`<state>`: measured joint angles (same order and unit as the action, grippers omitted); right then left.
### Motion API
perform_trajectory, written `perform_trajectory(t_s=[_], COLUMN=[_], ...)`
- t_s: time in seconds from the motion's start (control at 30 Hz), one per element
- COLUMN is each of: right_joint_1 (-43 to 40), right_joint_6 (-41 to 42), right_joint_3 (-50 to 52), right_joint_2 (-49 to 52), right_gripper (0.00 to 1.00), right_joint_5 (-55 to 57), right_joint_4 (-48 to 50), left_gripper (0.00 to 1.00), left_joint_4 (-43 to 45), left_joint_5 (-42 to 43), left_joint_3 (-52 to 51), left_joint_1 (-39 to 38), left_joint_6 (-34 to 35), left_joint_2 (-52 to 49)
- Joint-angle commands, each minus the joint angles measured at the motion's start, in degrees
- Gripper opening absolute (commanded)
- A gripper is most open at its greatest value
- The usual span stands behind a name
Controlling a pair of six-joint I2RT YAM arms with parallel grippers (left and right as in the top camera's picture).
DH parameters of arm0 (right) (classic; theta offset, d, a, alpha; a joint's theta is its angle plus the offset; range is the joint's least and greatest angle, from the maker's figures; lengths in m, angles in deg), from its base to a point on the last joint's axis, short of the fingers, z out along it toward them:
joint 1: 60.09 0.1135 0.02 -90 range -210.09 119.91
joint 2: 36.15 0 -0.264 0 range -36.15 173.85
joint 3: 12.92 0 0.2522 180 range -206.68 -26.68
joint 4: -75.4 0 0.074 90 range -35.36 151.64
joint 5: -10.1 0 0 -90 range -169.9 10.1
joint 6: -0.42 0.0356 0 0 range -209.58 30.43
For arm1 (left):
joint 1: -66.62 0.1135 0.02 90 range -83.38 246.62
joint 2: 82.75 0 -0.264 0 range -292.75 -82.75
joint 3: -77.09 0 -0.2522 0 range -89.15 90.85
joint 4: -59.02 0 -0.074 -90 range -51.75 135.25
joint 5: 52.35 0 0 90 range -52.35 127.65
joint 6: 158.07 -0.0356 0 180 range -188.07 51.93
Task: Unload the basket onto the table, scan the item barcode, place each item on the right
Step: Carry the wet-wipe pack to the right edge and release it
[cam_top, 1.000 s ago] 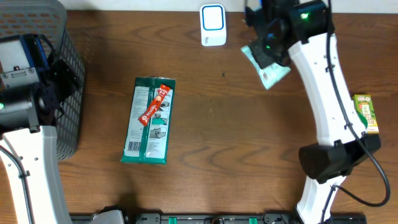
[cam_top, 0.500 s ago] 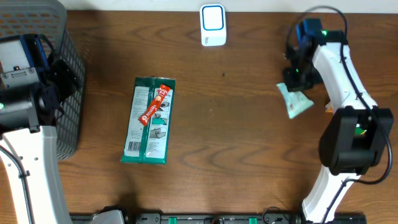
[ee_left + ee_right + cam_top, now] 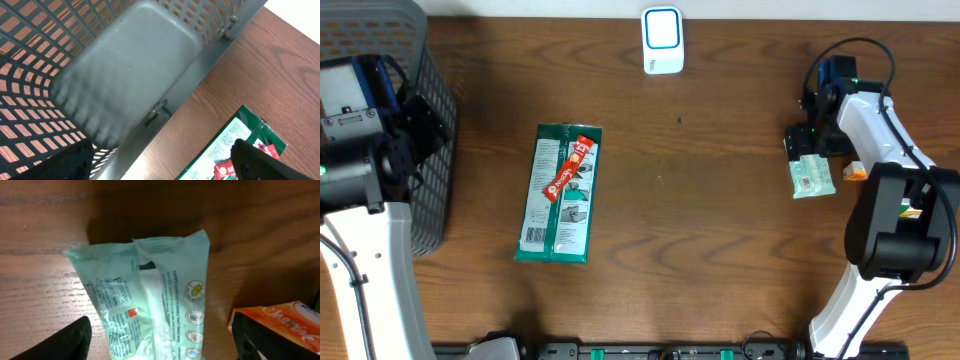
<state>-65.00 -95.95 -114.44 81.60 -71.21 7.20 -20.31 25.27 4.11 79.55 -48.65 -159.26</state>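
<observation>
The white barcode scanner (image 3: 662, 40) stands at the table's far edge. A pale green wipes packet (image 3: 811, 176) lies flat on the table at the right, filling the right wrist view (image 3: 150, 305). My right gripper (image 3: 808, 142) hovers just over its far end, open, with its fingers wide on either side of the packet (image 3: 162, 345). My left gripper (image 3: 162, 162) is open and holds nothing, above the basket's edge at the left (image 3: 420, 140). A dark green packet (image 3: 560, 195) with a red snack bar (image 3: 570, 167) on top lies left of centre.
A grey mesh basket (image 3: 380, 40) fills the far left corner, its wall (image 3: 130, 75) right under my left wrist. An orange box (image 3: 856, 175) lies close to the right of the pale packet (image 3: 280, 325). The right arm's base (image 3: 890, 240) stands near the right edge.
The right arm swung away from the scanner to the right side, set the pale green packet down on the table and opened its jaws. The left arm stayed still.
</observation>
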Motion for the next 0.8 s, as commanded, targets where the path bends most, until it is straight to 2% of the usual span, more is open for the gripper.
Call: perform_trajectory(t_s=[0.0,0.2,0.23,0.3,0.37,0.47,0.77], right_joint_1=[0.5,1.6,1.8,2.2,2.7,3.9,4.7], right_joint_6=[0.4,0.3,0.3,0.5,0.8,0.8,4.3], right_joint_3=[-2.5,-2.9,-2.8,-2.4,-1.4,1.6,10.8], right_joint_2=[-0.6,-0.8,-0.7,-0.8,-0.7,-0.7,-0.7], right_gripper=[0.87,0.83,0.79,0.63,0.58,0.55,0.55], right_joint_5=[-3.4,-22.0,-23.4,-24.5,-24.4,-23.2,-4.1], right_joint_4=[-1.4,-4.6,-5.1,-5.8,-5.8,-3.4,8.5], left_gripper=[0.88,0.88,0.88,0.88,0.88,0.88,0.88], left_joint_4=[0.0,0.0,0.0,0.0,0.0,0.0,0.0], left_joint_5=[-0.7,-0.7,-0.7,-0.7,-0.7,-0.7,-0.7], left_joint_3=[0.4,0.4,0.4,0.4,0.4,0.4,0.4], left_joint_1=[0.2,0.2,0.2,0.2,0.2,0.2,0.2], left_joint_6=[-0.5,-0.5,-0.5,-0.5,-0.5,-0.5,-0.5], left_joint_2=[-0.2,-0.2,-0.2,-0.2,-0.2,-0.2,-0.2])
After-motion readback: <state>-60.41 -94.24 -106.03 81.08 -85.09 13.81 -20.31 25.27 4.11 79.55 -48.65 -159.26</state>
